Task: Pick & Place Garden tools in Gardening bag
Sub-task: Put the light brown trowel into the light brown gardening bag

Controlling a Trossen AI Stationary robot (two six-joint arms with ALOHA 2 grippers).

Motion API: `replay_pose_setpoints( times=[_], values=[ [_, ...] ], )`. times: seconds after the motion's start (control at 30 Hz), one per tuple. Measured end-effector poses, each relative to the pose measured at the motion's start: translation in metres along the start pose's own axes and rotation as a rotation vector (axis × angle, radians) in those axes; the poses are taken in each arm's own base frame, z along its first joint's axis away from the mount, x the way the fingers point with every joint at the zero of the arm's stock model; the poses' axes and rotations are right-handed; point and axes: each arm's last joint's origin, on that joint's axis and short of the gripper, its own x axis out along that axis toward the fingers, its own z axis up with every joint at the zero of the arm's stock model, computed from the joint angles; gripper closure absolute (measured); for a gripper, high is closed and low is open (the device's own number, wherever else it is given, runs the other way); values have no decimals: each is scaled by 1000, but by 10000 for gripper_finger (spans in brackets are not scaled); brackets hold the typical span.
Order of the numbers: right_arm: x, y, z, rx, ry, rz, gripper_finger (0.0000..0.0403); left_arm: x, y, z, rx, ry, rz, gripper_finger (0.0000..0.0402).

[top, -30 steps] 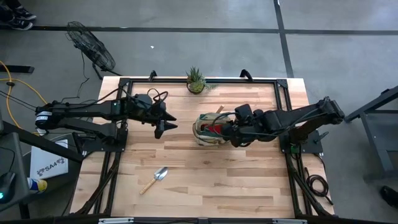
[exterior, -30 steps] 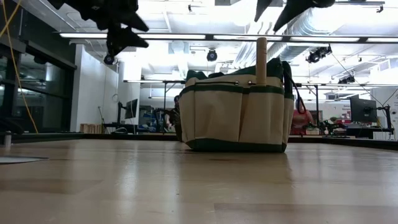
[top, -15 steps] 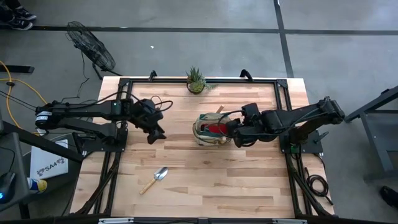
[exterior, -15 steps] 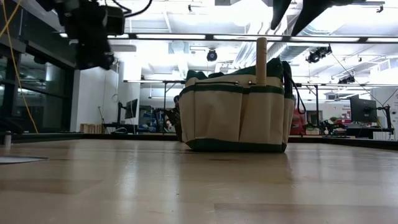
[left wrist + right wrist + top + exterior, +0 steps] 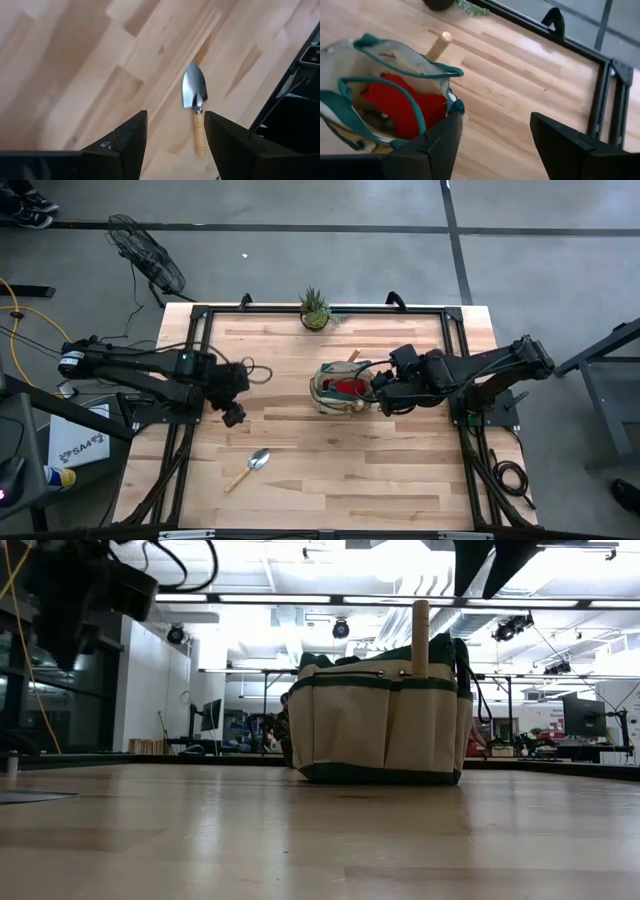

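The tan gardening bag [image 5: 338, 388] with green trim stands upright at mid-table. A red glove [image 5: 400, 107] lies inside it, and a wooden tool handle [image 5: 439, 45] sticks up out of a side pocket. A silver-bladed, wooden-handled trowel [image 5: 250, 468] lies flat on the table near the front left; it also shows in the left wrist view [image 5: 195, 107]. My left gripper [image 5: 233, 417] is open and empty, up off the table, on the far-left side of the trowel. My right gripper [image 5: 381, 396] is open and empty, just right of the bag and above its rim.
A spiky green potted plant [image 5: 314, 310] stands at the table's far edge, behind the bag. A black frame [image 5: 200, 360] runs around the table top. Bare wood lies between the bag and the trowel and across the front right.
My left gripper has gone from beside the bag toward the table's left and near edges, closer to the trowel, and has turned about on the way. My right gripper has drawn a little toward the table's right, away from the bag. The bag and trowel have not moved.
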Motion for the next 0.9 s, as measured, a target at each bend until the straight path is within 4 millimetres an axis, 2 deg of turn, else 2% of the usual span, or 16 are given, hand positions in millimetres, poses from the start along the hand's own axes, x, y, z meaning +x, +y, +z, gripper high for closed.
replay_pose_setpoints(
  times=[0.43, 0.73, 0.9],
  values=[
    [-4, -3, 0, -303, -3, 17, 171, 19, -40, -53, -223, 11, 63, 210],
    [-28, -22, -3, -377, -77, 126, 171, 50, -68, -91, -196, 60, 84, 210],
    [-45, -34, -8, -371, -152, 280, 171, 69, -76, -104, -198, 88, 110, 210]
  ],
)
